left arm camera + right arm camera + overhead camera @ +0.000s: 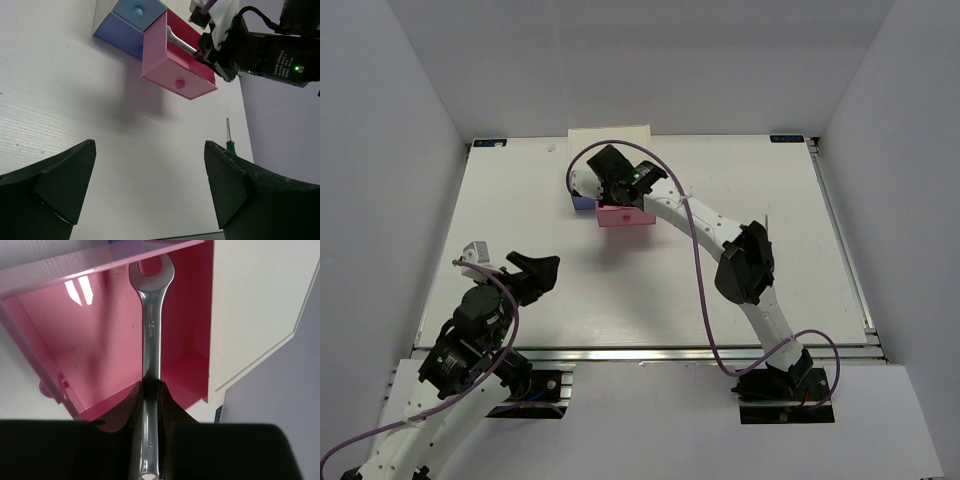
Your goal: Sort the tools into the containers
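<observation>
1. The table (620, 290) carried the white cabinet (608, 137) at its far edge, and everything here is placed from that cabinet.
2. The right arm reached to the cabinet's front. Its gripper (151, 390) was clamped on the wrench (151, 330) shank, above the pink drawer.
3. The left gripper (150, 185) hung well short of the cabinet, jaws spread wide and nothing between them.
4. The pink drawer (165, 60) stood pulled out of the cabinet. The light blue drawer (137, 10) and periwinkle drawer (122, 35) beside it were shut.
5. The wrench, head first, pointed into the pink drawer, its open end near the wall on the cabinet's side. I could not tell whether it touched the floor.
6. A green screwdriver (229, 137) lay on the table, right of the cabinet and apart from it.
7. Risks, as I judged them: let go from height, the wrench could bounce or come to rest propped on the drawer rim and block closing. A finger catching the drawer wall on the way out could drag the drawer or nudge the light cabinet.
</observation>
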Controlling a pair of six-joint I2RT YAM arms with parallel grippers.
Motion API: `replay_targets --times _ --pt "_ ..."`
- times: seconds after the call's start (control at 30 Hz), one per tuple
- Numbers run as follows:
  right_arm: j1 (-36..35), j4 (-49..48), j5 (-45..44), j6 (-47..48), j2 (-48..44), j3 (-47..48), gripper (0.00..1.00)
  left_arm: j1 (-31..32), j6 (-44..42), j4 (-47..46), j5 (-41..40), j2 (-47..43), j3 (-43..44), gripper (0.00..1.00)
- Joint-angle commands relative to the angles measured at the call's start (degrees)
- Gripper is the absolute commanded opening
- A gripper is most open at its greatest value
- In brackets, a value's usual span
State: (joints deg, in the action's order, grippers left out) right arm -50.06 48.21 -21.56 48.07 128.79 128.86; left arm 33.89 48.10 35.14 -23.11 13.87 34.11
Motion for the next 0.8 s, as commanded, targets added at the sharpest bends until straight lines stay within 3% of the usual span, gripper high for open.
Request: replay_targets --times 0.0,0.17,0.2,0.3,0.5,0.67,0.77 --pt "-0.4 -4.8 -2.8 2.2 0.8 2.8 0.0 0.1 0.3 0.9 -0.9 -0.2 -0.6 0.98" --pt "-0.5 -8.2 -5.5 1.9 2.5 3.3 0.0 0.1 0.3 0.2 -0.9 0.1 -0.7 0.98" --pt "-0.6 -8.4 -5.4 1.8 2.6 3.6 0.14 0.1 0.3 0.1 -0.9 0.3 -0.7 0.98" --pt "-0.7 -8.2 -5.1 1.6 2.0 3.9 0.37 0.1 0.2 -0.5 -0.4 1.0 -0.7 0.98" --pt "-0.7 -6.5 -3.9 0.2 -2.1 2.3 0.56 0.1 -0.3 -3.6 0.6 3.4 -1.2 0.98" --pt "-0.7 -4.8 -1.6 -2.7 -5.3 2.6 0.54 0.1 -1.5 -6.2 1.7 5.9 -0.9 0.98" --pt "0.7 -2.4 2.8 -6.5 -7.7 2.5 0.44 0.2 -2.3 -7.4 2.3 7.4 -0.4 0.98"
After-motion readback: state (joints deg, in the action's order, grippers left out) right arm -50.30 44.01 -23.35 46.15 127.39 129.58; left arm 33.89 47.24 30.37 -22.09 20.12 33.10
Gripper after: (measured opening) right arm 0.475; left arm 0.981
